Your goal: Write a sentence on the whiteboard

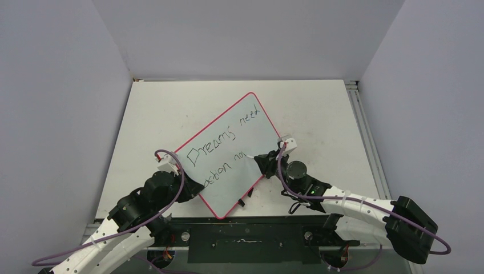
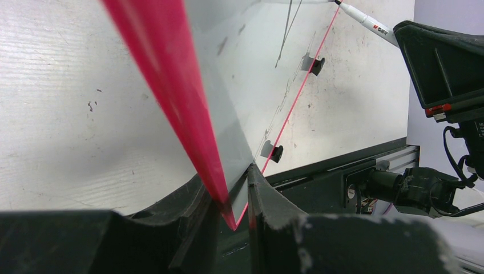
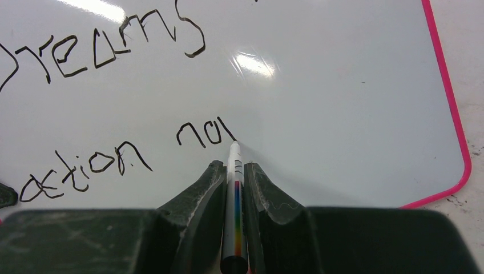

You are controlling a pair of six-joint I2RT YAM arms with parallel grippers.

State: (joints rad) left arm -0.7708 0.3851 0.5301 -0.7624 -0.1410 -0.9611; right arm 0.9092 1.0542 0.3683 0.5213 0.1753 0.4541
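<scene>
Pincer, left (image 2: 231, 197): we see it clamped on the whiteboard (image 1: 259, 128) at its near-left edge, with the pink-red rim wedged between the two fingers.
Pincer, right (image 3: 234, 171): it grips a marker (image 3: 234, 208), whose barrel runs straight out between the fingers.
Marker axis: in the top view it points from the right arm toward the left, and its tip touches the board just after the last letters.
Marker print: we make out a rainbow stripe along the white barrel. The left wrist view shows red lettering on it that is too small for us to read.
Board position: it is held above the surface (image 1: 319, 108) between the two arms, nearer the front edge.
Board axis: its long side runs diagonally from near left to far right, so one rounded corner points away from the arms.
Feet (image 2: 315, 64): two small black ones sit along the near-right edge.
Sentence (image 3: 114, 51): there are two black handwritten rows slanting along the long axis. We read "Dreams need" in the far row and "action no" in the near row, followed by one short stroke at the marker tip.
</scene>
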